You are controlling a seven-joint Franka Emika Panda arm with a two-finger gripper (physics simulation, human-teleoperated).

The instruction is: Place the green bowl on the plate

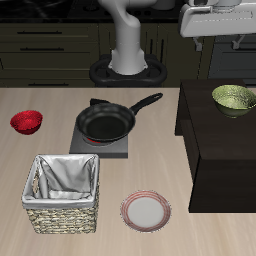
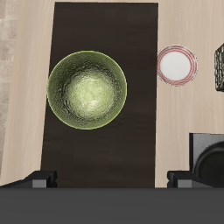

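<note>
The green bowl [image 1: 233, 98] sits upright on top of a dark cabinet [image 1: 215, 150]. In the wrist view the green bowl [image 2: 87, 89] shows its paler speckled inside. The plate [image 1: 146, 210], with a pinkish-red rim and pale centre, lies flat on the table near the front edge, apart from the cabinet; it also shows in the wrist view [image 2: 175, 65]. My gripper [image 1: 222, 28] hangs high above the bowl, not touching it. In the wrist view the gripper [image 2: 112, 179] has its fingertips [image 2: 39, 178] spread wide with nothing between them.
A black frying pan [image 1: 105, 122] rests on a stove plate mid-table. A red bowl [image 1: 27, 122] lies at the far side from the cabinet. A wicker basket [image 1: 65, 192] with a cloth lining stands beside the plate.
</note>
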